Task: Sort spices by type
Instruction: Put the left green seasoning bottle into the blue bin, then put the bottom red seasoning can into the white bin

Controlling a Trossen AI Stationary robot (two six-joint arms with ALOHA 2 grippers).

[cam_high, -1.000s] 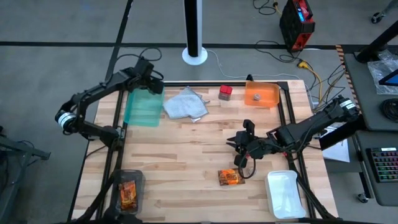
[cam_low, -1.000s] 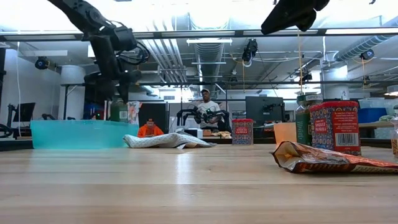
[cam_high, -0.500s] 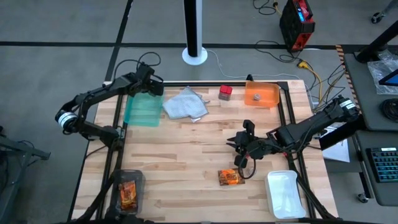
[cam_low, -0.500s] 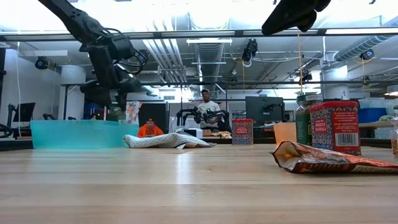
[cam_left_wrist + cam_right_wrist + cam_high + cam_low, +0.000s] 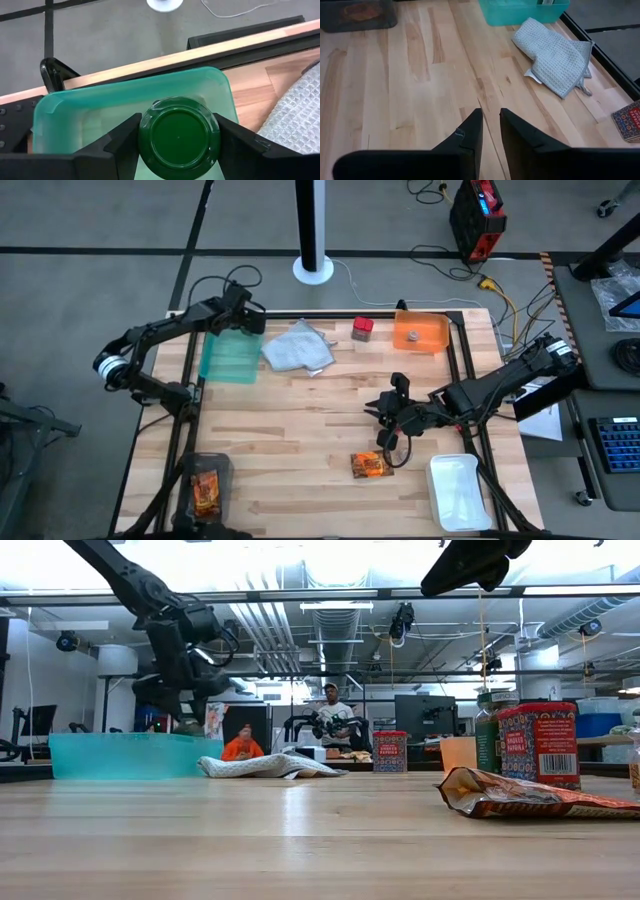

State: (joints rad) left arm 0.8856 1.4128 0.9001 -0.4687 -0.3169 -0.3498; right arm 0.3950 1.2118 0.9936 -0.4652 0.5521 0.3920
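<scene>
The left pincer (image 5: 243, 320) hangs over the far end of the teal tray (image 5: 228, 355) in the upper left of the high view. In the left wrist view its two fingers (image 5: 125, 140) stand on either side of a green-capped jar (image 5: 179, 134), close against the cap, with the tray's floor below; whether they press the jar or have let go I cannot tell.

The right pincer (image 5: 384, 412) hovers above the bare tabletop (image 5: 290, 430) right of centre, its fingers (image 5: 470, 137) nearly together with a thin gap and nothing between them.

An orange-brown packet (image 5: 368, 465) lies just below the right pincer in the high view. Another packet (image 5: 205, 490) sits in a dark tray (image 5: 190, 470) at the lower left. A red box (image 5: 362, 329) stands at the top centre, between a grey cloth (image 5: 297, 348) and an orange tray (image 5: 421, 333) that holds a small round jar (image 5: 411, 336). A white tray (image 5: 457, 492) lies at the lower right.
</scene>
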